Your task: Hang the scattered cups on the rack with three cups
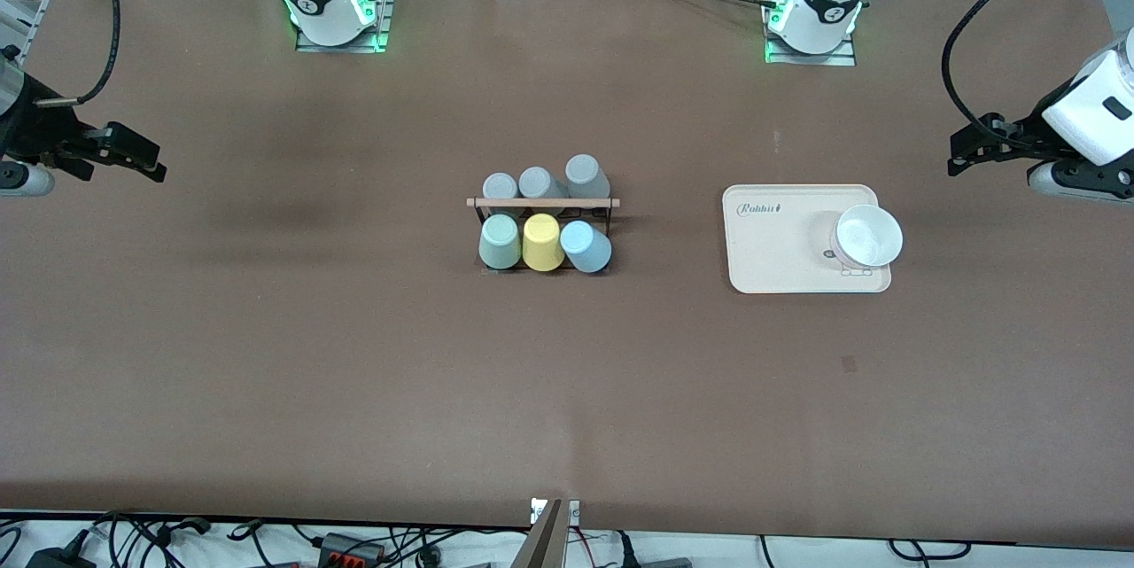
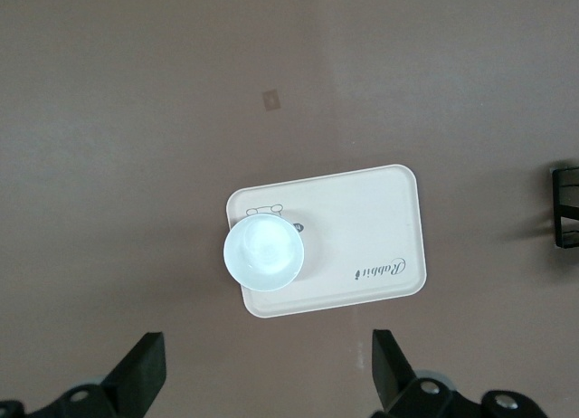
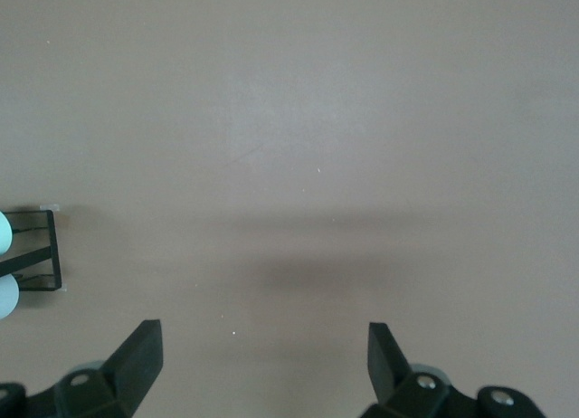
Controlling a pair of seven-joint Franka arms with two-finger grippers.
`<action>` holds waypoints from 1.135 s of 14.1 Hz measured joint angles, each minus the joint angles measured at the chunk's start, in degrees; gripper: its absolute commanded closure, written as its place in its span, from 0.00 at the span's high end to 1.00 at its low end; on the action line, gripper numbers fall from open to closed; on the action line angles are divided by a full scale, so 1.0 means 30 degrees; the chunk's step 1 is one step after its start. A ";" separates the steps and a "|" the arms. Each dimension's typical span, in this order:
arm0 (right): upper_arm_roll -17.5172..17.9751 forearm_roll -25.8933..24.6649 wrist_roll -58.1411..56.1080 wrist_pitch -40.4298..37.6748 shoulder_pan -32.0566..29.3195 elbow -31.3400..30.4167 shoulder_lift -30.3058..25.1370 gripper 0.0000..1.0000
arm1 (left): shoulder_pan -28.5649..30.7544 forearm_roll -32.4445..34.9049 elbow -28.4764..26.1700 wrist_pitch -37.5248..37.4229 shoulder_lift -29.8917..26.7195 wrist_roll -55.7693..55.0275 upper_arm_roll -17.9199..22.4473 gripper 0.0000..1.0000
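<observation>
The black wire rack (image 1: pixel 542 203) with a wooden rod across its top stands mid-table. The pale mint green cup (image 1: pixel 500 242) and the light blue cup (image 1: pixel 586 246) sit upside down on its nearer pegs, with a yellow cup (image 1: pixel 542 242) between them. My left gripper (image 1: pixel 961 156) is open and empty, up in the air at the left arm's end of the table; it also shows in the left wrist view (image 2: pixel 267 341). My right gripper (image 1: pixel 146 156) is open and empty over bare table at the right arm's end; it also shows in the right wrist view (image 3: pixel 262 332).
Three grey cups (image 1: pixel 537 183) hang on the rack's farther pegs. A cream tray (image 1: pixel 780 258) with a white bowl (image 1: pixel 866 236) lies between the rack and the left gripper, and shows in the left wrist view (image 2: pixel 362 228). The rack's end (image 3: pixel 41 251) shows in the right wrist view.
</observation>
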 measured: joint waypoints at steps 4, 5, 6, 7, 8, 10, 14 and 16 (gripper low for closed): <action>0.0001 0.0000 -0.0062 0.0215 0.0000 -0.0029 0.0004 1.00 | 0.0022 0.0000 0.0000 0.0000 0.0003 0.0000 0.0001 1.00; 0.0001 0.0000 -0.0070 0.0446 0.0000 -0.0029 0.0004 1.00 | 0.0022 0.0000 0.0000 0.0000 0.0003 0.0000 0.0001 1.00; 0.0001 0.0000 -0.0075 0.0570 0.0000 -0.0029 0.0003 1.00 | 0.0022 0.0000 0.0000 0.0000 0.0003 0.0000 0.0002 1.00; 0.0001 0.0000 -0.0077 0.0595 0.0000 -0.0029 0.0002 1.00 | 0.0022 0.0000 0.0000 -0.0001 0.0003 0.0000 0.0001 1.00; 0.0001 0.0000 -0.0077 0.0602 0.0000 -0.0029 0.0001 1.00 | 0.0022 0.0000 0.0000 -0.0001 0.0003 0.0000 0.0001 1.00; 0.0001 0.0000 -0.0078 0.0607 0.0000 -0.0029 -0.0001 1.00 | 0.0022 0.0000 0.0000 -0.0001 0.0003 0.0000 0.0001 1.00; 0.0008 0.0000 -0.0078 0.0612 0.0000 -0.0029 -0.0003 1.00 | 0.0043 0.0000 0.0000 -0.0001 0.0003 0.0000 0.0003 1.00; 0.0024 0.0000 -0.0078 0.0617 -0.0094 -0.0029 -0.0004 1.00 | 0.0044 0.0000 0.0000 -0.0001 0.0003 0.0000 0.0003 1.00</action>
